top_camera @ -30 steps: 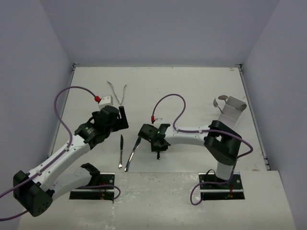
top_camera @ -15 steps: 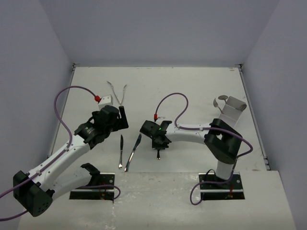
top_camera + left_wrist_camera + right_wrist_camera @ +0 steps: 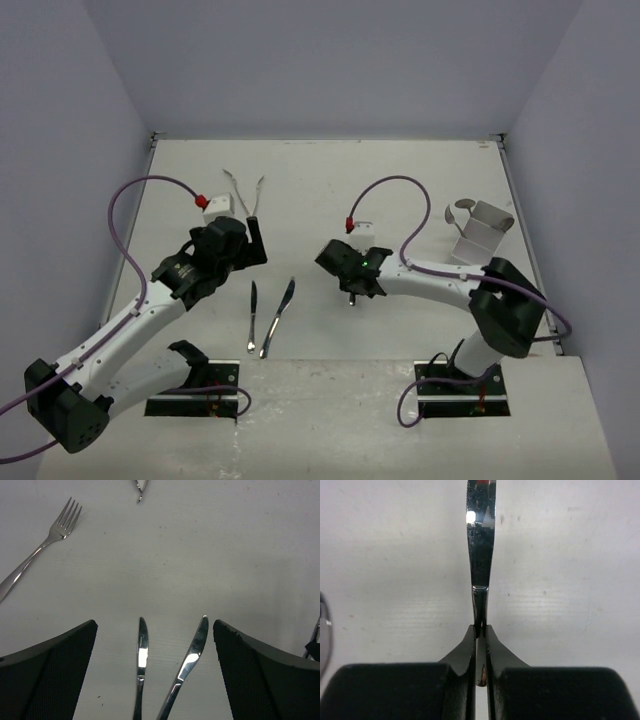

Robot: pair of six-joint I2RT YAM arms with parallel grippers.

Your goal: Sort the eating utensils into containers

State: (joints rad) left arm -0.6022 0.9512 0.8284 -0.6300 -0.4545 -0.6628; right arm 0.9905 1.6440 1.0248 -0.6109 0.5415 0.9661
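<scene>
The right gripper [image 3: 480,631] is pinched shut on a polished steel table knife [image 3: 481,555]. Its long axis runs straight out from the fingers, blade pointing away over the matte white table [image 3: 570,580]. From overhead its heading is hard to read. The left gripper [image 3: 155,625] hangs spread wide above a straight knife [image 3: 142,655] and a slanted knife [image 3: 192,647], tips pointing away from it.

The right gripper [image 3: 353,291], clamped on a utensil [image 3: 481,555], has moved to the right and slightly toward the far side of the table [image 3: 400,165]. Its elbow [image 3: 510,312] has swung outward to the right. Its purple cable [image 3: 400,182] now arches higher and wider.
</scene>
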